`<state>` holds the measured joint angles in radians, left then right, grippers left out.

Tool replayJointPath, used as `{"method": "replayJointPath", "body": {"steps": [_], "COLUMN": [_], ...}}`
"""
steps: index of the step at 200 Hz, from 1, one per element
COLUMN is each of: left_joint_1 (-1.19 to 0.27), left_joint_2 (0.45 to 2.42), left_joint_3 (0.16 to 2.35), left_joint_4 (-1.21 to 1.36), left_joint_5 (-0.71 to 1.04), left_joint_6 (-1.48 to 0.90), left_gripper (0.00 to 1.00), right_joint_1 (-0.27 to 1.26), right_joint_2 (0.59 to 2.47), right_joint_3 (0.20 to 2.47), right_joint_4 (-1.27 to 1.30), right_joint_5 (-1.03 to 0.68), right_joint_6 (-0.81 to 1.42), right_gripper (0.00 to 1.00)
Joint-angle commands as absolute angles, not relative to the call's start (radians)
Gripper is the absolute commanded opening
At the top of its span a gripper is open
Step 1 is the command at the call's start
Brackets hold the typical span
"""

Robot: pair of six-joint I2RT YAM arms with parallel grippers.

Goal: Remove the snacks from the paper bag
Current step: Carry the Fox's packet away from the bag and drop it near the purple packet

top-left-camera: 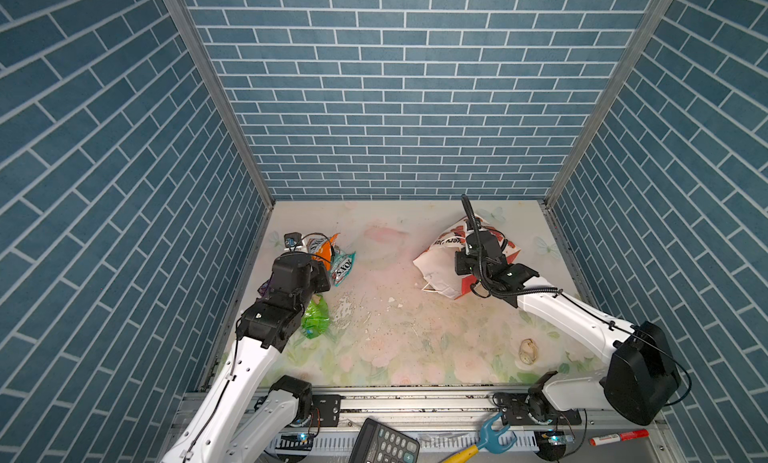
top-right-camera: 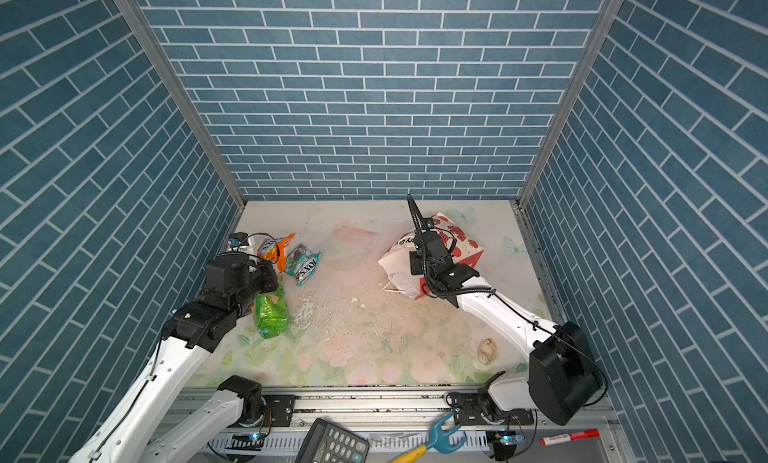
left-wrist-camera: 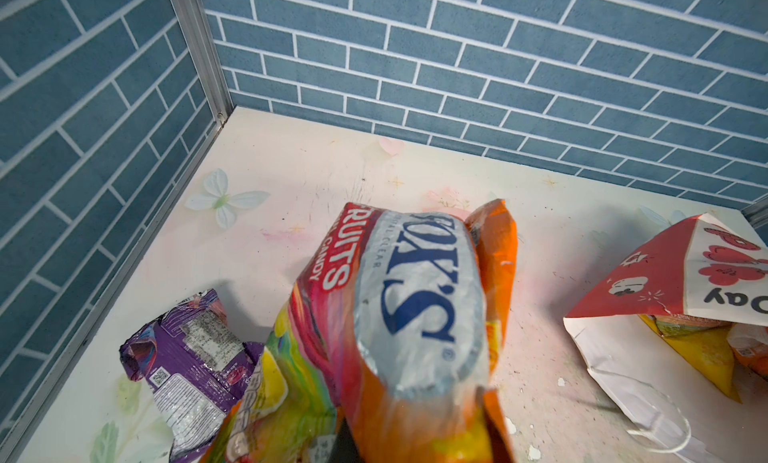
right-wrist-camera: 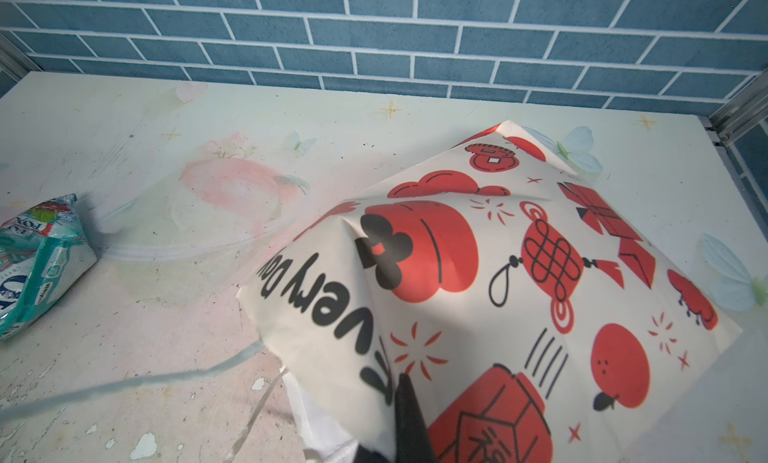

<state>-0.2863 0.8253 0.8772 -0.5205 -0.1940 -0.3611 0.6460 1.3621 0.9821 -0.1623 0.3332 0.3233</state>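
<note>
My left gripper point(top-left-camera: 322, 270) is shut on a multicolour and orange FOX'S packet point(left-wrist-camera: 415, 315), held near the left wall; its fingers are hidden under the packet. On the table nearby lie a teal FOX'S packet point(top-left-camera: 343, 267), a bright green packet point(top-left-camera: 316, 315) and a purple packet point(left-wrist-camera: 187, 348). At the right, the paper bag point(top-left-camera: 440, 259) lies on its side with its mouth towards the middle. My right gripper point(top-left-camera: 463, 266) is shut on the bag's upper wall, one black finger point(right-wrist-camera: 409, 419) pressing the paper. A yellow packet point(left-wrist-camera: 702, 348) and an orange one point(left-wrist-camera: 750, 351) show inside the mouth.
A pale seashell point(top-left-camera: 528, 351) lies front right on the floral table. Blue brick walls close in the left, back and right sides. A calculator point(top-left-camera: 382, 442), a blue and yellow tool point(top-left-camera: 490, 436) and a red marker point(top-left-camera: 619, 437) lie on the front rail.
</note>
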Motion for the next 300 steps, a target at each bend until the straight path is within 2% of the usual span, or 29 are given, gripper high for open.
{"method": "replayJointPath", "body": {"steps": [1,56,135,180,263,300], "left_joint_1": [-0.261,-0.207,-0.131,-0.025,-0.002,0.000], "left_joint_2": [0.858,0.952,1.113,1.225,1.429,1.566], "left_joint_3": [0.936,1.027,1.227,1.263,1.377,1.455], "left_joint_4": [-0.513,-0.477,-0.528,-0.510,-0.508,-0.587], "left_joint_5": [-0.167,-0.096,-0.106,-0.002,0.008,0.034], "left_joint_6": [-0.346,-0.356,-0.265,-0.302,-0.292,-0.294], "left_gripper": [0.00,0.00,0.00,0.00,0.00,0.00], "right_joint_1": [0.642,0.641,0.641,0.641,0.640,0.640], "right_joint_2": [1.359,1.345,1.335,1.326,1.321,1.306], "right_joint_3": [0.963,0.951,0.939,0.936,0.926,0.915], "right_joint_4": [-0.160,-0.160,-0.153,-0.155,-0.149,-0.152], "right_joint_5": [0.364,0.380,0.376,0.382,0.380,0.389], "right_joint_6": [0.310,0.308,0.307,0.302,0.308,0.308], "right_gripper": [0.00,0.00,0.00,0.00,0.00,0.00]}}
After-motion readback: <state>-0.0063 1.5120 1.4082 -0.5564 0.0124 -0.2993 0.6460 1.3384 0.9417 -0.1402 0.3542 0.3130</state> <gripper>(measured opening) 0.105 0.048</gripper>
